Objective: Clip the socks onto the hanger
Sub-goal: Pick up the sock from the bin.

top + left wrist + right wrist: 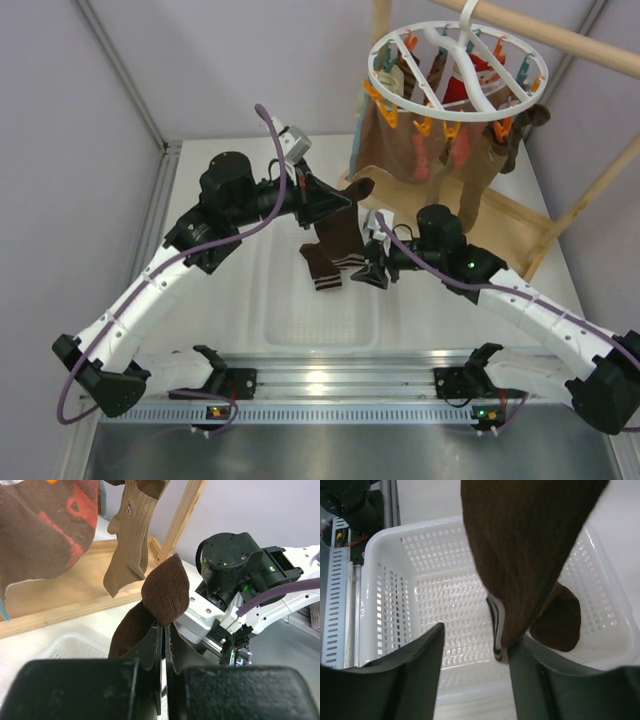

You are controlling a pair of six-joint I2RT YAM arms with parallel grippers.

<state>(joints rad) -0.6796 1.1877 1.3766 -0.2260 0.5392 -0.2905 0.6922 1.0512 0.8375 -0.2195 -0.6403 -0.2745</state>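
One dark brown sock hangs from my left gripper (338, 204), its striped cuff down over the basket; another lies in the basket. In the left wrist view the jaws (167, 626) are shut on a fold of brown sock (165, 591). My right gripper (370, 272) is at the cuff, open. In the right wrist view the sock (530, 555) hangs between the fingers, and its striped cuff (496, 630) rests against the right finger (532, 672), well apart from the left finger (415, 660). The white ring hanger (455, 70) with orange and teal pegs hangs at the back right.
A white perforated basket (385, 580) sits on the table under the held sock. Tan (131, 535) and brown-and-red socks (45, 530) hang from the hanger's pegs. The wooden stand's rod (560, 38) and base plank (520, 215) are behind the right arm.
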